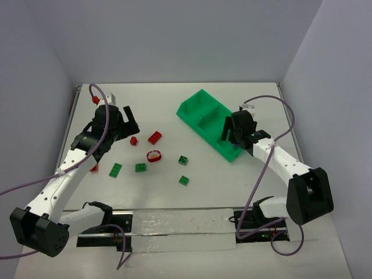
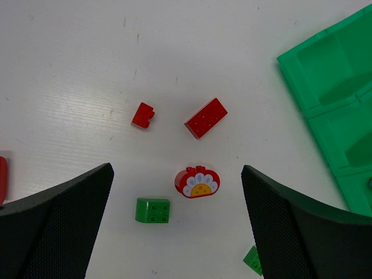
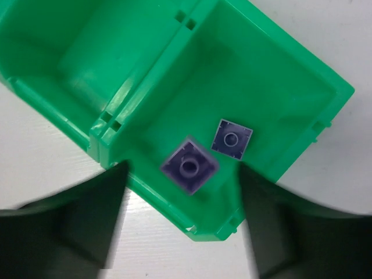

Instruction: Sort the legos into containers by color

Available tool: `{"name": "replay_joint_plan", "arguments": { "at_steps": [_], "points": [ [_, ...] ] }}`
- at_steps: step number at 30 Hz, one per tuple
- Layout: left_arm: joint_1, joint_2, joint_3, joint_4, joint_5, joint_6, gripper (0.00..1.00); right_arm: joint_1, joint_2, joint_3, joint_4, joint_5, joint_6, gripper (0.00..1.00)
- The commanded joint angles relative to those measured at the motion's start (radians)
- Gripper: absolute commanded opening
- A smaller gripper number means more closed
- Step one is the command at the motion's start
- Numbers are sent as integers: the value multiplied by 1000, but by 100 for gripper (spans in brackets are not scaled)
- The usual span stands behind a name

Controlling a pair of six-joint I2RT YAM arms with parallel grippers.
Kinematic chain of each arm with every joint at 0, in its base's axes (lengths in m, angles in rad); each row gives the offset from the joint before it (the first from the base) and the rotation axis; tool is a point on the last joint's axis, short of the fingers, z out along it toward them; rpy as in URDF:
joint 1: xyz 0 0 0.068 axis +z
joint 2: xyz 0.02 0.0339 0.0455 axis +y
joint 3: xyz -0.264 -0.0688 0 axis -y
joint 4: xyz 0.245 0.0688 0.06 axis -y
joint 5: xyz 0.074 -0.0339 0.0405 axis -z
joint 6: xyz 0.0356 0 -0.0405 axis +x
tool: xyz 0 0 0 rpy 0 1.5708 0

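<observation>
Purple lego (image 3: pixel 189 167) lies loose in the tray's (image 3: pixel 261 75) end bay under my part-open, empty right gripper (image 1: pixel 229 135); next, my wide-open, empty left gripper (image 2: pixel 176 170) must close on a red lego (image 2: pixel 206 118).

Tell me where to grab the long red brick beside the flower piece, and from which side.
Pinch the long red brick across its two long side walls, coming straight down from above with the left gripper turned square to its length. It lies flat, studs up, diagonal on the table, with bare table along both long sides.
</observation>
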Motion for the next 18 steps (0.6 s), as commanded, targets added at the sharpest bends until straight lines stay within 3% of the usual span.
{"name": "replay_joint_plan", "arguments": {
  "at_steps": [1, 5, 9, 15, 18],
  "points": [
    [-6, -23, 2, 8, -18, -3, 99, 6, 5, 48, 9, 64, 18, 93],
    [-6, -22, 0, 10, -23, -2, 99, 87, -45, 74, 14, 86, -20, 93],
    [-6, -8, 14, -6, -36, -4, 99, 298, -6, 124, 2, 88, -81, 90],
    [-6, -7, 17, -20, -53, -4, 99, 527, 188, 185, 33, 1, -182, 91],
    [-6, -14, 21, -28, -58, -6, 99, 548, 267, 201, 48, -60, -212, 92]
  ]
}}
